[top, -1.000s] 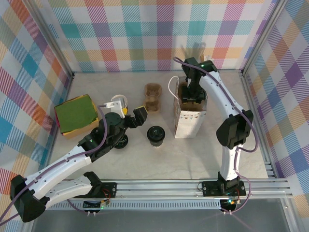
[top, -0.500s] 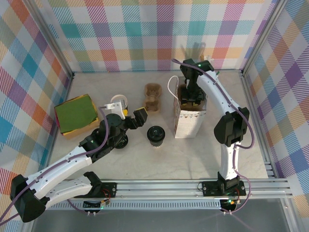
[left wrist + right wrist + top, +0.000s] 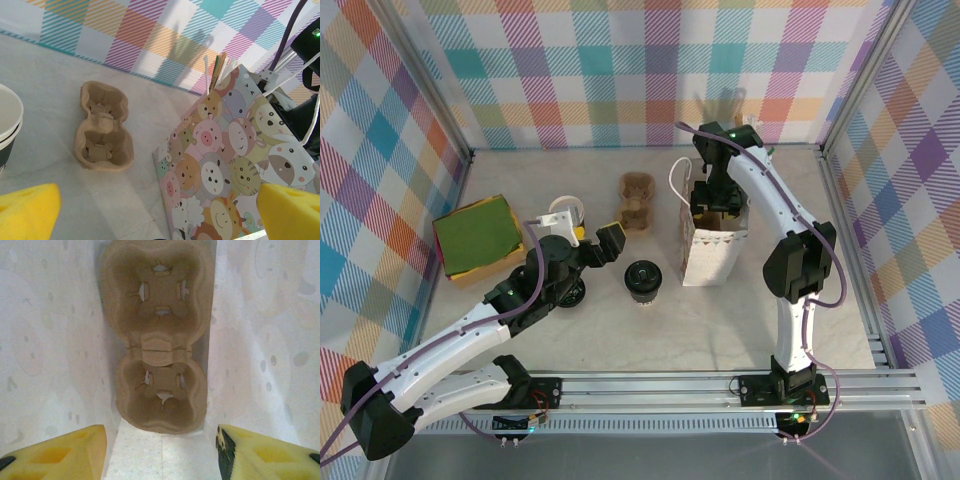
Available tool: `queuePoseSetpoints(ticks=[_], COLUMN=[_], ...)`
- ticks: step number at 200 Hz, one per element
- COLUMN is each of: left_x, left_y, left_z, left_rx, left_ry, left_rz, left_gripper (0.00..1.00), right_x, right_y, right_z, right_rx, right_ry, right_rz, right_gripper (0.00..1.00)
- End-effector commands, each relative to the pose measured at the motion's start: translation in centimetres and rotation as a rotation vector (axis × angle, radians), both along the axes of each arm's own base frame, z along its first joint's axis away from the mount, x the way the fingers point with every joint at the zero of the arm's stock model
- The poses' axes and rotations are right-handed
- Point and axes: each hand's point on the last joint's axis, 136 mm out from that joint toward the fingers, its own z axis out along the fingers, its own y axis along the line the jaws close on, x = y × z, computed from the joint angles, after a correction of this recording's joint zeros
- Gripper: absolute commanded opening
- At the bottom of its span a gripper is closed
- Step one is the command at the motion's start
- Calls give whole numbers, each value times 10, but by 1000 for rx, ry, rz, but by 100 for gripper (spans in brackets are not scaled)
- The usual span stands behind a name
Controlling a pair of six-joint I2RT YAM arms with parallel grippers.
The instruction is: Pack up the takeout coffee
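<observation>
Right gripper (image 3: 160, 452) spread between bag (image 3: 712, 250) walls (carrier (image 3: 157, 355) below), left gripper (image 3: 160, 215) spread, coffee (image 3: 643, 278) on open table (image 3: 620, 335)

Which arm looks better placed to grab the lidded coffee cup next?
Left. Its open hand hangs just beside the lidded coffee cup, while the right hand is down in the paper bag, above the cardboard carrier inside.
</observation>
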Motion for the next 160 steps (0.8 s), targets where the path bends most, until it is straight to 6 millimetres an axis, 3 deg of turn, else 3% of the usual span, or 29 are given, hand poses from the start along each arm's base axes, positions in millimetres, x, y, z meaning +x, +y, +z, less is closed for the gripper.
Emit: queuePoseSetpoints(ticks=[1, 160], left_x=[0, 0], left_y=[2, 1], left_z=[10, 10], left_rx=[-34, -37], left_ry=[-27, -25], left_rz=[2, -2], left_gripper=[100, 100], right_x=[-4, -4], right_y=[1, -2], right_z=[7, 10], right_rx=[4, -2], right_ry=[-4, -12], right_rz=[-1, -8], right_gripper=[61, 62])
